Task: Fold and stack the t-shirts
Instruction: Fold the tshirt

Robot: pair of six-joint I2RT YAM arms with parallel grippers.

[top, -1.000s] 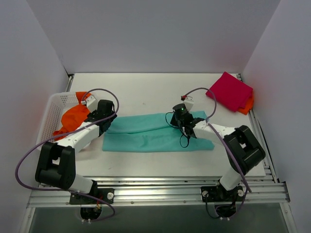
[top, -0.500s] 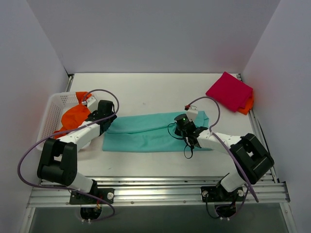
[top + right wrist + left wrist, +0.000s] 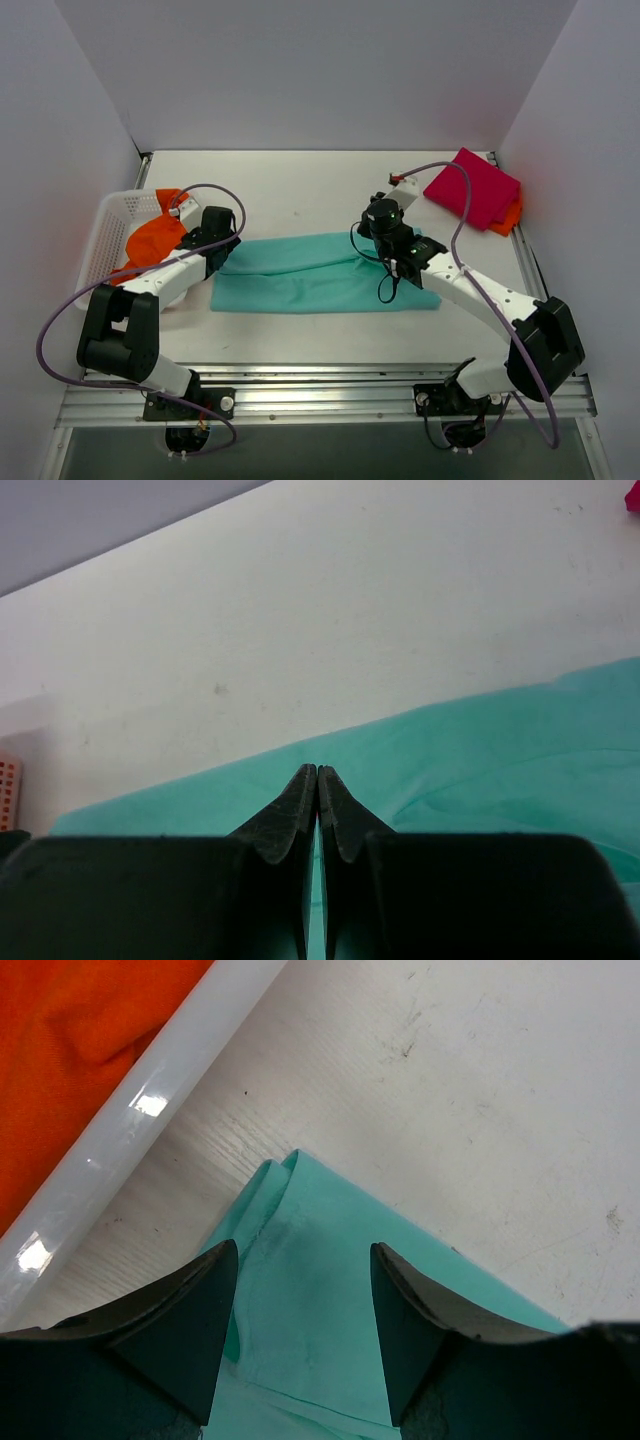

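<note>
Teal t-shirt (image 3: pixel 300 280) lies folded into a long strip across the middle of the table (image 3: pixel 300 190). An orange t-shirt (image 3: pixel 150 245) is heaped in the white basket (image 3: pixel 110 225) at the left edge, and a folded magenta t-shirt (image 3: pixel 475 187) rests on another orange one in the far right corner. At the strip's left corner the left gripper (image 3: pixel 300 1260) straddles the cloth with fingers spread, while the right gripper (image 3: pixel 317 772) has its fingers pressed together over the strip's right part; they pinch no cloth.

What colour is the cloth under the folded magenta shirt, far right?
Bright orange; the cloth edge shows best in the top external view.
</note>
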